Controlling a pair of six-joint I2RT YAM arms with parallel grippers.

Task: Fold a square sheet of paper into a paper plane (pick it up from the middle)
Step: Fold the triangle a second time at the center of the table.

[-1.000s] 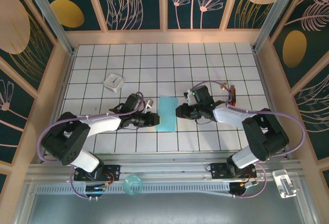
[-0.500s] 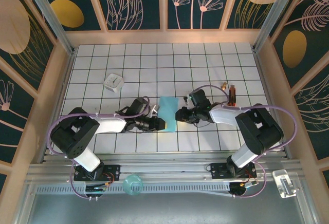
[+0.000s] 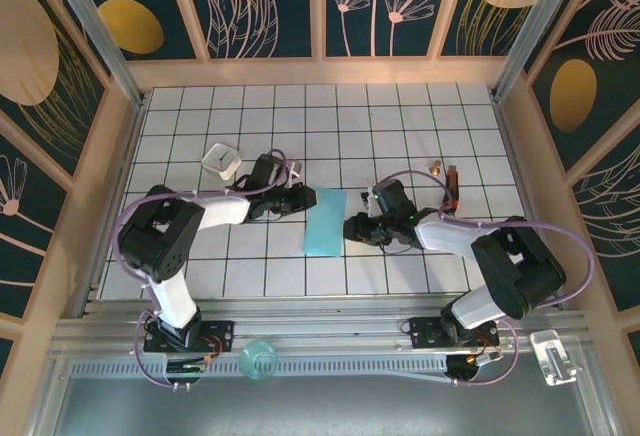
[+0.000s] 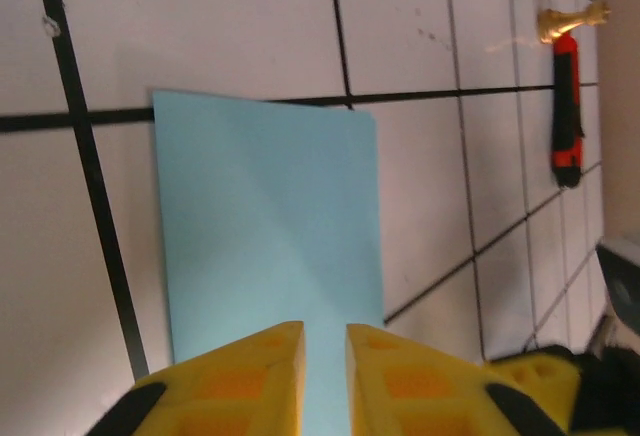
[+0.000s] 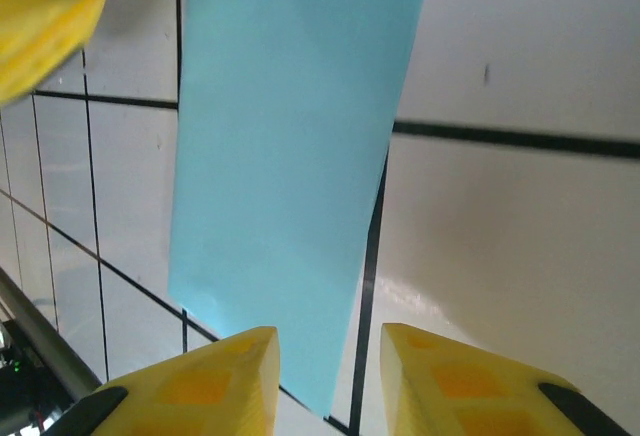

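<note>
Top view: square sheet of paper (image 3: pixel 326 221), already folded to a slim light-blue strip, flat at mid worktop (image 3: pixel 400 126); left gripper (image 3: pixel 304 199) has moved from the strip's near-left corner to its far-left corner; right gripper (image 3: pixel 351 226) stays at the right edge. Left wrist: fingers (image 4: pixel 240 381) narrowed to a slit over the paper's edge, nip not determinable. Right wrist: fingers (image 5: pixel 210 386) apart, astride a paper corner. Judgement: regrasp for the next fold, paper plane not yet formed

Centre crowded, far rows open
Left gripper (image 3: pixel 303 200) and right gripper (image 3: pixel 351 226) close in low on either side of the blue paper (image 3: pixel 325 224); white block (image 3: pixel 221 160) just behind the left arm, red-black tool (image 3: pixel 453 184) and gold piece (image 3: pixel 437 167) behind the right; table (image 3: pixel 380 116) bare beyond
</note>
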